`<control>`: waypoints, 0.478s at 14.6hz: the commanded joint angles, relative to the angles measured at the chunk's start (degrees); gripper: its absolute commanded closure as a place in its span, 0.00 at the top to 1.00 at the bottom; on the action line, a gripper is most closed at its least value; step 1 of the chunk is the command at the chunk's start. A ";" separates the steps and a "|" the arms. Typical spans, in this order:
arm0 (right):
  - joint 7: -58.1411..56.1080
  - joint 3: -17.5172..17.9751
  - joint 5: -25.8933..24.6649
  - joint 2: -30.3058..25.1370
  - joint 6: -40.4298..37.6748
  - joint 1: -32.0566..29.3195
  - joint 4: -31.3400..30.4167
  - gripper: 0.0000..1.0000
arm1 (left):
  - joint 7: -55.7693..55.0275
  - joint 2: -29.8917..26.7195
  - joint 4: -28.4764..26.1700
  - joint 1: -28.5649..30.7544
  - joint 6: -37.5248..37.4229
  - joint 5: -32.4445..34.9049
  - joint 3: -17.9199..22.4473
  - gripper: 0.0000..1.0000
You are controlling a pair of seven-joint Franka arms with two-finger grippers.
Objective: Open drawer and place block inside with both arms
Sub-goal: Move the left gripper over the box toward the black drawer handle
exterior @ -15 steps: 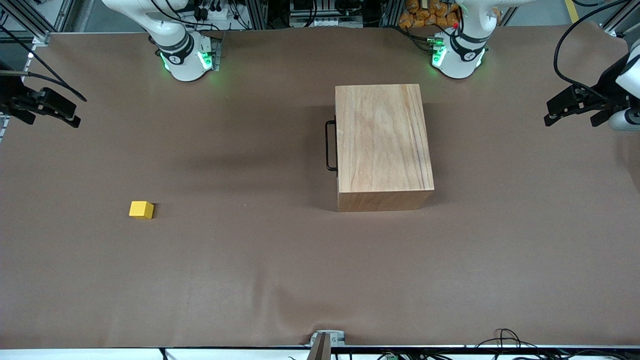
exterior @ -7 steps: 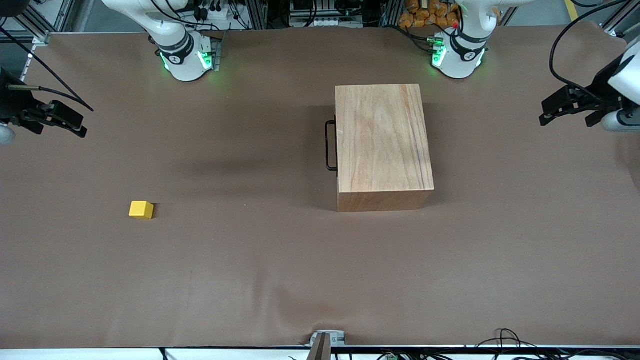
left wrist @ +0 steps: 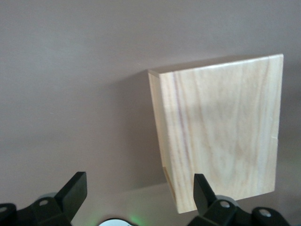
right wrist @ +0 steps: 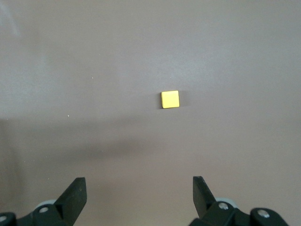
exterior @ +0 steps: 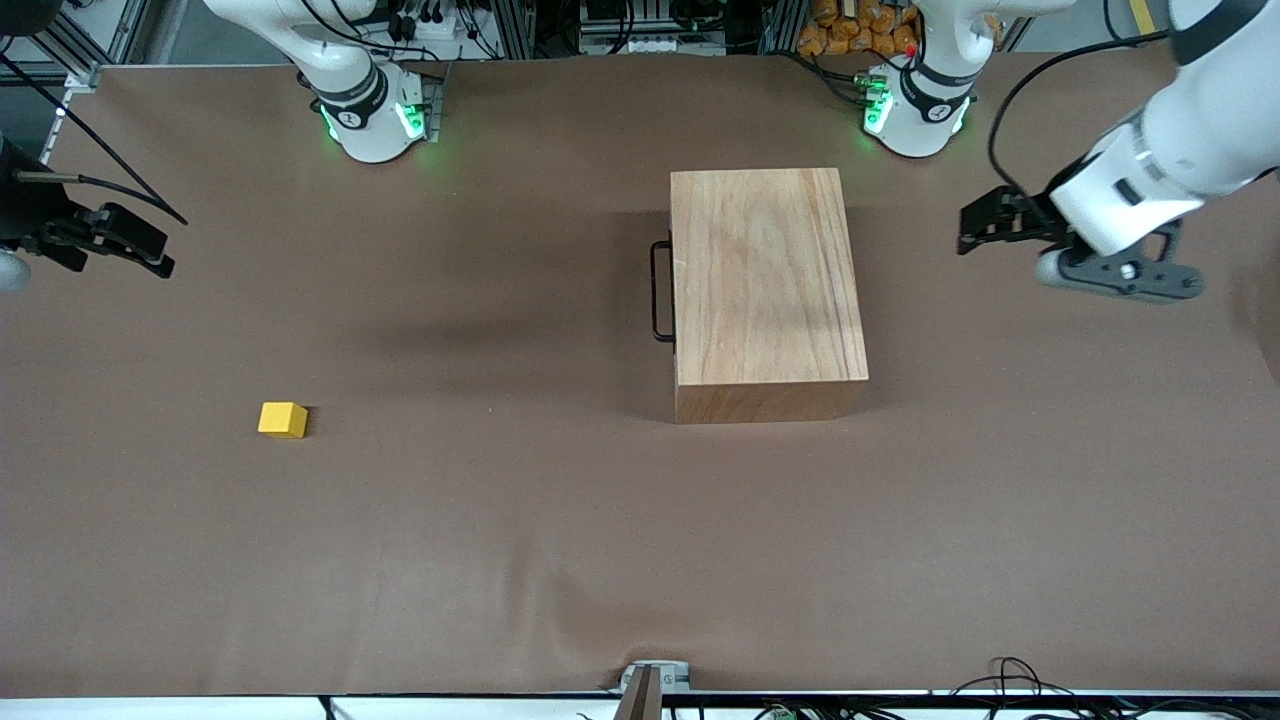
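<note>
Drawer handle [exterior: 661,290] shows only from the front — shut

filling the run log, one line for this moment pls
drawer shut | block on table | left gripper open, beside box | right gripper open, waiting

The brown matte-covered table [exterior: 520,560] carries 2 things, well apart: a large plain wooden box [exterior: 765,290] and a small yellow cube [exterior: 283,419].
</note>
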 commanded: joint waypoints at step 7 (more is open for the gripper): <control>0.04 -0.25 0.62 -0.65 2.80 -0.01 -3.22 1.00 | -31.57 12.64 8.98 -19.22 2.94 3.25 0.12 1.00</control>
